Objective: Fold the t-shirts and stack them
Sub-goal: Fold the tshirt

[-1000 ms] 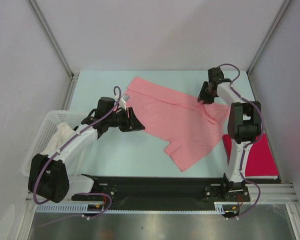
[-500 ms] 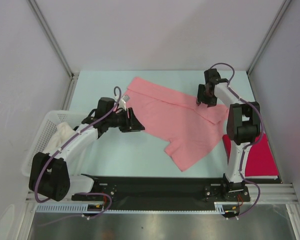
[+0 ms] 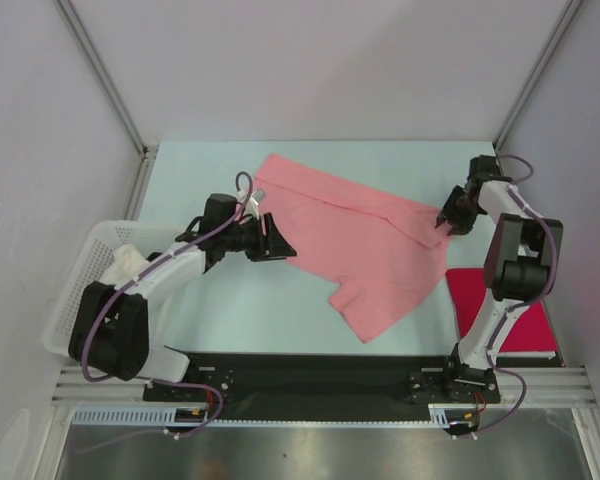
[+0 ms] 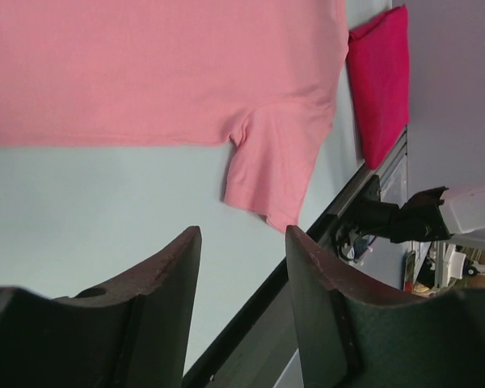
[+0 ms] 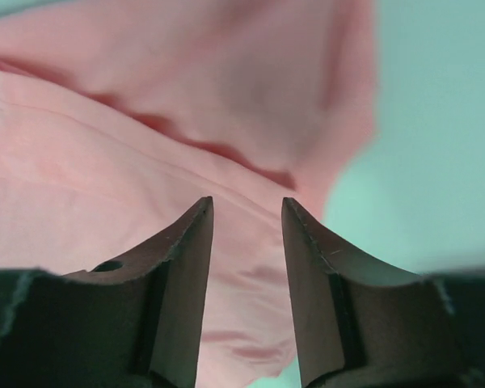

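the light salmon-pink t-shirt (image 3: 360,245) lies spread open on the pale table (image 3: 230,310). it runs slantwise from the far left toward the near right, with one short sleeve pointing to the near edge. a fold line crosses its far part, and its right end is bunched into soft creases.

the deep magenta-red t-shirt (image 3: 525,315) lies folded flat at the near right corner of the table. it is just beside the pink one and partly hidden behind the right arm.

the left hand (image 3: 280,243) hangs well above the table just beside the pink shirt's left edge, turned sideways and pointing right. in the left wrist view its fingers (image 4: 174,267) stand apart with only bare table between them.

the right hand (image 3: 446,220) is at the shirt's right end, by the creased cloth. the right wrist view shows its fingers (image 5: 190,242) apart, with pink cloth beneath the gap and nothing gripped. whether they touch the cloth cannot be told.

a white lattice basket (image 3: 75,300) stands at the left edge of the table with a pale cloth (image 3: 130,265) in it.
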Tool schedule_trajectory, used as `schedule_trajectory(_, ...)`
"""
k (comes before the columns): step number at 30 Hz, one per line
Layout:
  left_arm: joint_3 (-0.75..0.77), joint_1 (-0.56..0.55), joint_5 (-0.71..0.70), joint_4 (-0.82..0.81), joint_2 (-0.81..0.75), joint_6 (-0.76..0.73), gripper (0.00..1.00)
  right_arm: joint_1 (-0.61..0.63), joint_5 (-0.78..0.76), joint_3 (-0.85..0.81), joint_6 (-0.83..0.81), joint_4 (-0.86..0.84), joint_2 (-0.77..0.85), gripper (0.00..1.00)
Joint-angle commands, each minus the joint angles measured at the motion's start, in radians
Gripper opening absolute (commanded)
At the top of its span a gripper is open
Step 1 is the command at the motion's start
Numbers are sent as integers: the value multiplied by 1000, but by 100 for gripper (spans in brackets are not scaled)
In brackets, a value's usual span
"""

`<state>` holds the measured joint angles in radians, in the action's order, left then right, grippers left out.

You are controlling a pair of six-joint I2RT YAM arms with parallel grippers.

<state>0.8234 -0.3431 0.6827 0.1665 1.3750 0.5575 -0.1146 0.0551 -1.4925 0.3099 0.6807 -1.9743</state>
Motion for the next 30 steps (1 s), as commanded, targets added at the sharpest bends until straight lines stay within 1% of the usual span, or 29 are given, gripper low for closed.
schedule_trajectory(1, 83, -25, -26, -162, 67, 36, 53, -75, 161, 125, 109, -45, 152, 47)
schedule_trajectory(3, 120, -60, -63, -243, 107, 65, 55, -117, 186, 182, 139, -64, 218, 52)
schedule_trajectory(4, 156, -77, -110, -263, 149, 71, 56, -131, 230, 208, 149, -91, 238, 53)
schedule_trajectory(5, 175, -108, -129, -315, 177, 79, 56, -144, 251, 268, 173, -108, 268, 53)
schedule_trajectory(6, 193, -120, -141, -346, 205, 87, 56, -160, 274, 291, 181, -130, 281, 54)
schedule_trajectory(7, 229, -132, -164, -381, 266, 99, 56, -166, 310, 319, 187, -165, 288, 54)
schedule_trajectory(9, 270, -161, -182, -482, 333, 133, 56, -168, 333, 382, 204, -205, 310, 54)
schedule_trajectory(10, 327, -174, -196, -505, 376, 137, 56, -168, 356, 400, 212, -251, 318, 53)
schedule_trajectory(11, 368, -197, -213, -521, 457, 125, 55, -168, 365, 417, 218, -272, 327, 52)
schedule_trajectory(12, 416, -207, -215, -521, 511, 116, 54, -168, 373, 452, 230, -294, 340, 49)
schedule_trajectory(13, 521, -218, -215, -515, 559, 110, 53, -169, 383, 465, 233, -318, 345, 48)
schedule_trajectory(14, 570, -237, -207, -509, 655, 110, 52, -171, 390, 475, 235, -326, 348, 47)
schedule_trajectory(16, 694, -254, -213, -512, 728, 113, 51, -172, 406, 500, 239, -342, 354, 44)
schedule_trajectory(18, 750, -280, -247, -544, 812, 105, 52, -180, 413, 514, 244, -351, 361, 43)
schedule_trajectory(20, 828, -296, -270, -564, 864, 95, 53, -186, 419, 531, 248, -357, 376, 43)
schedule_trajectory(21, 859, -303, -291, -561, 915, 90, 53, -191, 422, 535, 248, -359, 380, 43)
schedule_trajectory(23, 960, -313, -316, -527, 961, 67, 54, -200, 433, 544, 244, -365, 390, 44)
schedule_trajectory(26, 1066, -323, -360, -510, 1052, 79, 56, -209, 445, 555, 245, -371, 388, 44)
schedule_trajectory(27, 1109, -326, -371, -506, 1070, 82, 59, -212, 453, 558, 248, -382, 387, 45)
schedule_trajectory(28, 1128, -327, -391, -501, 1085, 85, 61, -215, 457, 561, 253, -388, 385, 44)
schedule_trajectory(30, 1157, -330, -400, -489, 1127, 88, 61, -217, 469, 564, 262, -391, 379, 45)
